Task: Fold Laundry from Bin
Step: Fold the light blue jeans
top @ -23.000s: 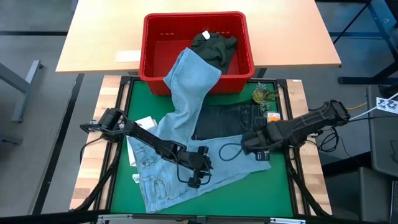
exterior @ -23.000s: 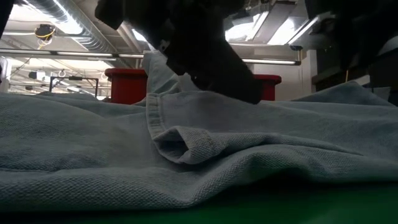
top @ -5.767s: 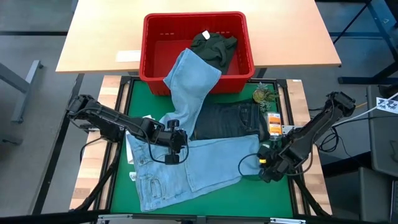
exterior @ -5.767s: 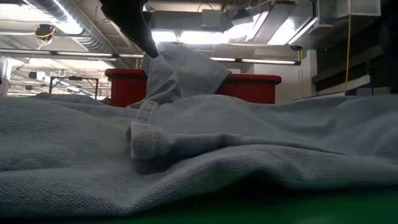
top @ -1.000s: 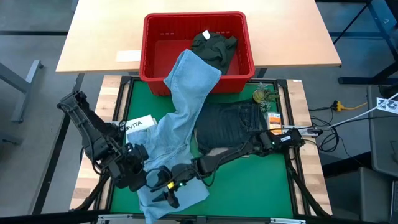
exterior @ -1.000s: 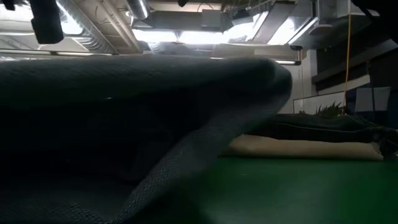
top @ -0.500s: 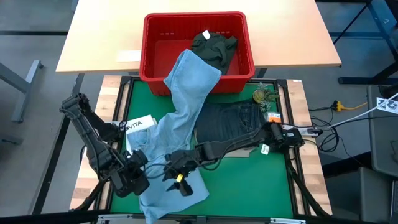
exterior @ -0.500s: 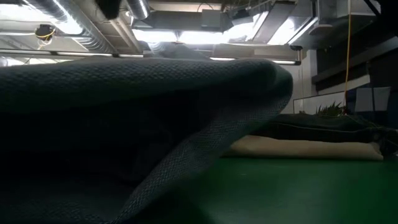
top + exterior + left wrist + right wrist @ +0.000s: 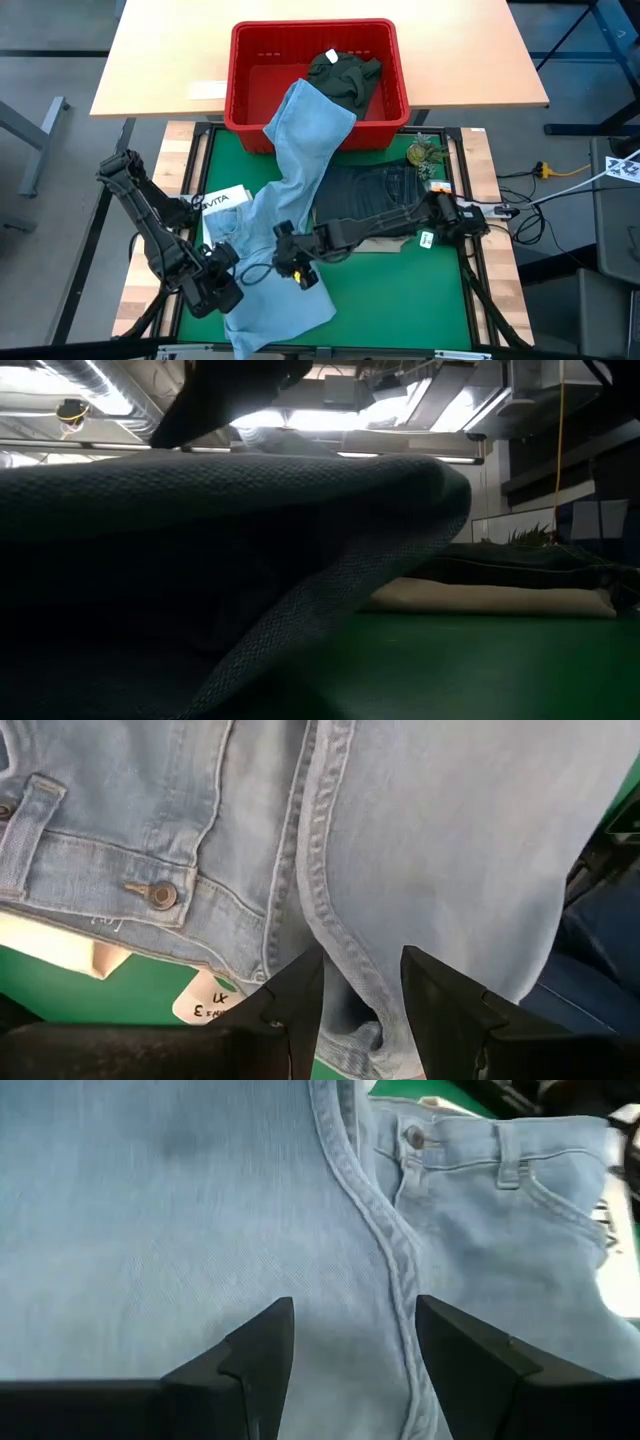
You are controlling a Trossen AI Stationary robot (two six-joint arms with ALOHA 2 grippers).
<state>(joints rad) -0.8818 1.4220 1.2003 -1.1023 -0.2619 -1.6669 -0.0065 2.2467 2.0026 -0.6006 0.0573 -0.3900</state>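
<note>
The red bin (image 9: 233,70) stands at the far edge with a dark olive-green piece (image 9: 345,72) inside. Light blue jeans (image 9: 300,150) trail from the bin's rim down onto the green mat, one part doubled over at the near left; their waistband button (image 9: 160,896) shows in the left wrist view. Dark navy jeans (image 9: 365,195) lie right of them on a beige piece (image 9: 480,598). My left gripper (image 9: 225,280) hangs open over the light blue jeans' near end, a seam (image 9: 330,920) running between its fingers. My right gripper (image 9: 290,265) is open above the doubled-over part (image 9: 200,1230).
A white box (image 9: 225,200) lies at the mat's left, with a small plant (image 9: 422,153) and an orange card (image 9: 438,190) at its right. A loose tag (image 9: 425,238) lies near the right arm. Bare green mat (image 9: 400,300) shows at the near right.
My right gripper has drawn back from the near edge toward the far side, rising and rolling its wrist, still open. My left gripper has sunk a little over the jeans' near end. The light blue jeans stay doubled over where they were.
</note>
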